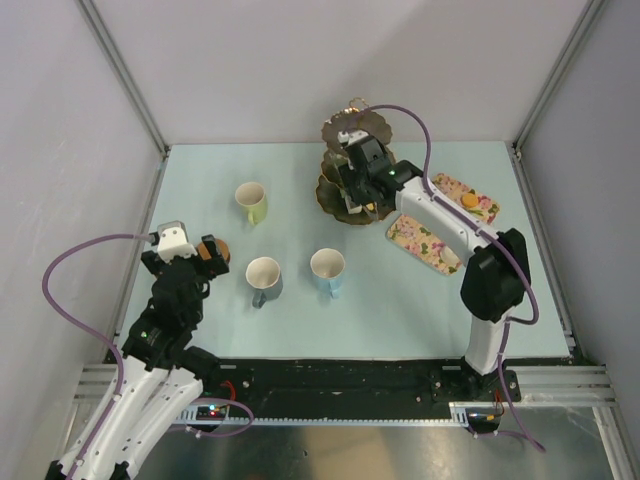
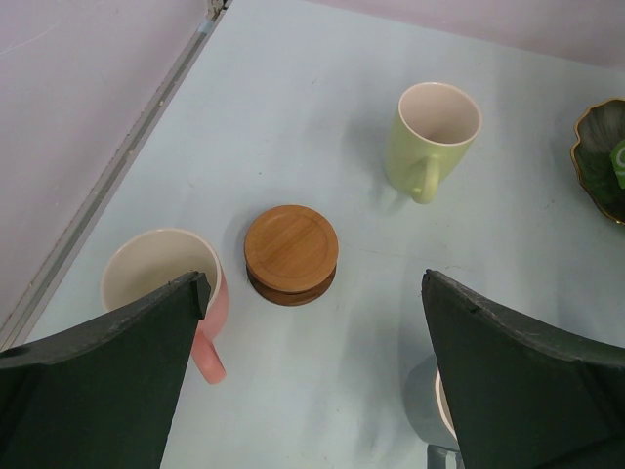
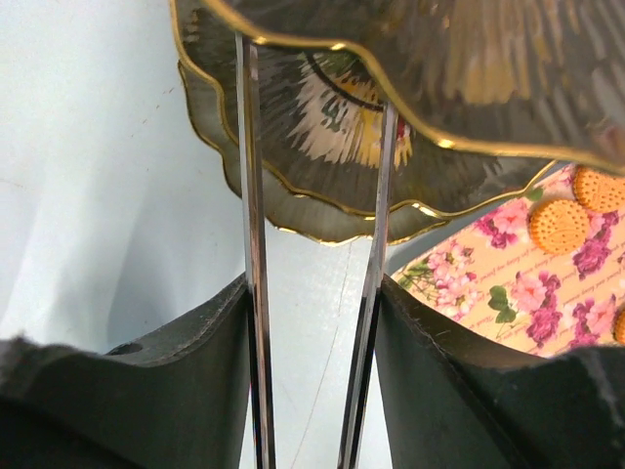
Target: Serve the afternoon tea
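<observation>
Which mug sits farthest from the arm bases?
The yellow-green mug: it stands alone toward the back, while the grey mug and blue mug sit nearer and the pink mug is beside the left gripper.

The blue table (image 1: 300,320) holds a green mug (image 1: 251,202), pink mug (image 2: 161,283), grey mug (image 1: 264,280), blue mug (image 1: 327,271), brown coasters (image 2: 291,252), a dark stand (image 1: 345,127) and flowery trays (image 1: 415,238).

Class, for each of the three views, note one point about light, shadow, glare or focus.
Top external: even, soft light, only faint shadows by the mugs. Left wrist: coaster sharp, near fingers dark, little detail. Right wrist: stand close up, glossy, with bright streaky reflections.
</observation>
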`<state>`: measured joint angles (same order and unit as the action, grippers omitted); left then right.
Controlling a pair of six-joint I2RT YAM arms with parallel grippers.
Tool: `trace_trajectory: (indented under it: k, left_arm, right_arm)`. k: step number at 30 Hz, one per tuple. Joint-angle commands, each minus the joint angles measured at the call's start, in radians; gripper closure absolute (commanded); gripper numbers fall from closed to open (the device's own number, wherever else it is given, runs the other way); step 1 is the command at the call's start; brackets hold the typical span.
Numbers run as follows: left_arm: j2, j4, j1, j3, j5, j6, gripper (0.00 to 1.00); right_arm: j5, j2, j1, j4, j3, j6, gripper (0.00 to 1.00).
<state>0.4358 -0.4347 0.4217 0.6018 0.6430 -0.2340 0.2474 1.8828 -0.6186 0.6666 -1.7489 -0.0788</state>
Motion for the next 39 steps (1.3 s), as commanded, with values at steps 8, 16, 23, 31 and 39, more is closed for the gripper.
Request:
trace_trajectory:
  k: [8, 16, 23, 31, 39]
  left_arm:
    - [-0.012, 0.028, 0.005, -0.004, 0.002, 0.016, 0.02]
    - [-0.010, 0.029, 0.005, -0.004, 0.003, 0.016, 0.02]
    - [-0.002, 0.029, 0.005, -0.003, 0.005, 0.015, 0.02]
    - [0.012, 0.029, 0.005, -0.004, 0.005, 0.015, 0.02]
    - [0.027, 0.029, 0.006, -0.004, 0.001, 0.015, 0.02]
  right_arm:
    - [0.047, -0.190, -0.061, -0.040, 0.082, -0.025, 0.45]
    - [0.060, -0.306, -0.068, 0.094, 0.157, -0.068, 0.46]
    - [0.065, -0.456, -0.066, 0.265, 0.269, -0.161, 0.51]
    - [0.090, -0.584, 0.015, 0.488, 0.386, -0.334, 0.52]
    - [-0.001, -0.679, 0.178, 0.548, 0.537, -0.430, 0.51]
